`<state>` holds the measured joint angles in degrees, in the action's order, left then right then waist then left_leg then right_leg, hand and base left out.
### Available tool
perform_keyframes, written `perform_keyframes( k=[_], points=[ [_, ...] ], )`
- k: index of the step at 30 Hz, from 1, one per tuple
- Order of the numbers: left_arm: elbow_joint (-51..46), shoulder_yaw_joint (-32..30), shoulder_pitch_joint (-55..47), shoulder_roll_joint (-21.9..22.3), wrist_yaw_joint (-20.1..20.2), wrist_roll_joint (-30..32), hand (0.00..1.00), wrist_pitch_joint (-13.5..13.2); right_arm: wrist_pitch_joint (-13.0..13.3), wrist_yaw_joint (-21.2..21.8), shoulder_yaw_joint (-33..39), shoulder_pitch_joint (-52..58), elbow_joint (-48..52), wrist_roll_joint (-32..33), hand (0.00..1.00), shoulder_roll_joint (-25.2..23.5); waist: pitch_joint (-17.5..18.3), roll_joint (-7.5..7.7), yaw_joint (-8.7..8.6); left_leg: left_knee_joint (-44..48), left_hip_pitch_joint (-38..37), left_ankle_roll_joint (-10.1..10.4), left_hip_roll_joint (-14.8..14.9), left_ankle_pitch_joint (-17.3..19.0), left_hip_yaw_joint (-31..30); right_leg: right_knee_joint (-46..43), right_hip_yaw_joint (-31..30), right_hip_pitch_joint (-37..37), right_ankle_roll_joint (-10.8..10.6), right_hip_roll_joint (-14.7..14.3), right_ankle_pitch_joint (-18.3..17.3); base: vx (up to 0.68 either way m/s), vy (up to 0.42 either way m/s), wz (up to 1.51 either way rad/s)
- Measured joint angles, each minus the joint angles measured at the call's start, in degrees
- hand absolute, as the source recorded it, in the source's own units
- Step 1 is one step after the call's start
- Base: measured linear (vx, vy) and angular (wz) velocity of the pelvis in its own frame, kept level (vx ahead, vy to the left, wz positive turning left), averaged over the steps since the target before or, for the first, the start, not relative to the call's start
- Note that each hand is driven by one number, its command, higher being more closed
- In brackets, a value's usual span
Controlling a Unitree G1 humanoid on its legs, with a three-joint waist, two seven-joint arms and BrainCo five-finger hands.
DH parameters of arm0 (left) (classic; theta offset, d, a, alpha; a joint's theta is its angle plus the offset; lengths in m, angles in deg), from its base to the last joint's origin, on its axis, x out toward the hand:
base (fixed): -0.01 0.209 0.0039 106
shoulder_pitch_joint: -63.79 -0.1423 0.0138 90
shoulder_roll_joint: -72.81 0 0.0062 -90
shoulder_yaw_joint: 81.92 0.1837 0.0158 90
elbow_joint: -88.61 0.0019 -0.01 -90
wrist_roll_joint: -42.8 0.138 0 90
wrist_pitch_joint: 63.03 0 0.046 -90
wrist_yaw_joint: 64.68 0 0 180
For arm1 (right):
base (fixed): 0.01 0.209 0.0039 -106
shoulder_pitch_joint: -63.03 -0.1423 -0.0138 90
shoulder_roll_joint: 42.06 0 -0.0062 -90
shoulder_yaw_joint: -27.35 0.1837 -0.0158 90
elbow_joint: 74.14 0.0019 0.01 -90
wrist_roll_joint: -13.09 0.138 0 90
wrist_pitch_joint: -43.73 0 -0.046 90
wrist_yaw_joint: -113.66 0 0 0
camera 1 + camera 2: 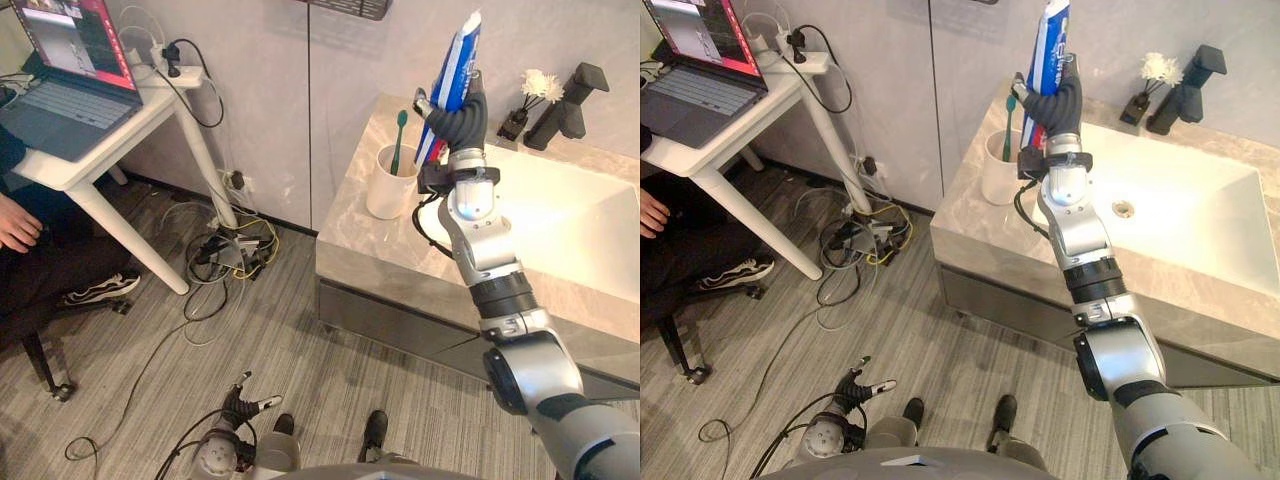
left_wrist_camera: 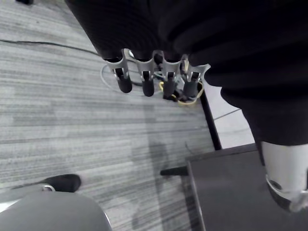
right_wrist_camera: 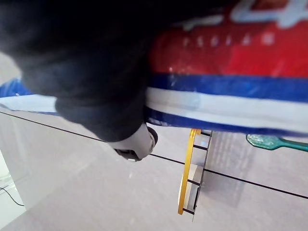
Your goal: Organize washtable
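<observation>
Blue-and-red toothpaste tube (image 1: 456,72) clasped in the right robot hand (image 1: 462,122), near the white cup (image 1: 388,192).

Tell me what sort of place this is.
Probably a bathroom washstand mocked up in an office: beige stone-look counter with white basin and black faucet, white cup holding a green toothbrush, white desk with open laptop alongside. The right robot hand grips a red-white-blue toothpaste tube.

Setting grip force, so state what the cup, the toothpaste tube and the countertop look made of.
Cup: smooth plain white, likely ceramic, possibly plastic.
Toothpaste tube: glossy printed plastic laminate, with a flat crimped top end.
Countertop: grey-beige veined stone or stone-look slab, with a soft sheen.
</observation>
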<state>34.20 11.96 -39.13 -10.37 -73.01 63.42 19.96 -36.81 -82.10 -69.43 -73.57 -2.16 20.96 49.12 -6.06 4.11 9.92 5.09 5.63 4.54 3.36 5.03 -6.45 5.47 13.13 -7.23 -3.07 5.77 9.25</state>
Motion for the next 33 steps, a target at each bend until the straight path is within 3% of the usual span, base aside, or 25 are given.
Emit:
perform_keyframes(
  k=[2,11,17,33],
  points=[
    [0.21,0.0,0.0,-0.02,-0.02,0.0,0.0,0.0,1.13,0.0,0.39,1.2,0.55,-0.01,1.0,-0.29,0.01,0.0,-0.05,-0.08,-0.02,0.0,0.0,0.0,0.03,0.0,-0.02,0.0,0.0,0.02,0.0,0.0,0.0,0.0],
    [0.35,-0.01,0.0,-0.09,-0.11,0.0,0.0,0.0,1.68,0.0,0.8,2.24,0.59,-0.02,1.0,-0.29,0.07,0.07,-0.06,-0.43,-0.04,0.0,0.0,0.0,0.02,-0.01,-0.02,0.07,0.0,0.03,0.0,0.0,0.0,0.0],
    [0.38,-0.07,-0.34,-0.16,-0.11,-0.01,0.0,0.02,-1.08,0.08,-0.01,8.88,-0.69,-0.02,1.0,-1.85,0.12,0.15,0.05,-0.44,0.01,0.03,0.0,-0.11,-0.06,-0.11,0.08,-0.29,0.0,0.03,0.0,0.01,-0.003,0.0],
    [0.42,-0.15,-0.33,-0.2,-0.11,0.03,0.0,0.03,-1.47,0.05,0.23,8.82,-0.57,-0.08,1.0,-2.25,0.19,0.27,0.1,-0.19,-0.01,0.04,-0.01,-0.46,-0.19,-0.12,0.14,-0.1,0.1,-0.04,0.11,0.0,-0.001,0.0]
  ],
)
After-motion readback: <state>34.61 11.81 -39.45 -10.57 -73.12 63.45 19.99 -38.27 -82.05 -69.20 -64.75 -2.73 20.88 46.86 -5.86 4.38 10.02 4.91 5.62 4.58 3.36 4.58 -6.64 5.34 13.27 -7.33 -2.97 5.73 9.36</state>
